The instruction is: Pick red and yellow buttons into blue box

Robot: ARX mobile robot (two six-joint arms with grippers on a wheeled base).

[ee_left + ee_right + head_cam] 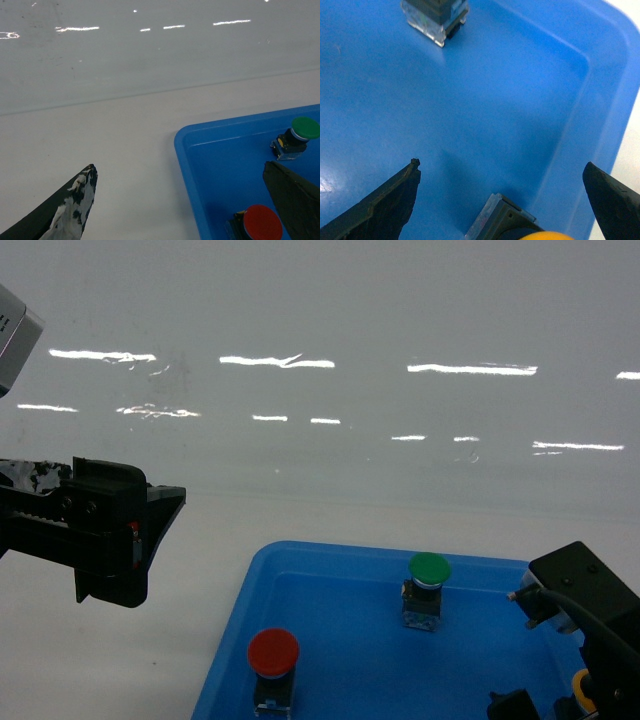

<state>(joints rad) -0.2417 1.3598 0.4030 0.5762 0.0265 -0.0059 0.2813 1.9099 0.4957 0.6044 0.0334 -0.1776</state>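
Your left gripper (150, 530) hangs over the bare white table (150, 660), just left of the shallow blue tray (300, 558). Jaws spread wide in the left wrist cam, nothing btwn them.

Your right gripper (500, 195) is down inside the tray at its near right corner. Fingers (385, 205) stand wide apart w/ the yellow button (520, 227) sitting btwn them at the bottom edge of the right wrist cam. Neither finger touches it, so it isn't gripped. In head view only a sliver of yellow (580, 688) shows beside the arm.

Red button (273, 665) stands upright on the tray floor, near left side. Green button (428, 588) stands further back, mid-tray, well apart from the red one.

Blue box: that's the shallow tray itself, in all three views.
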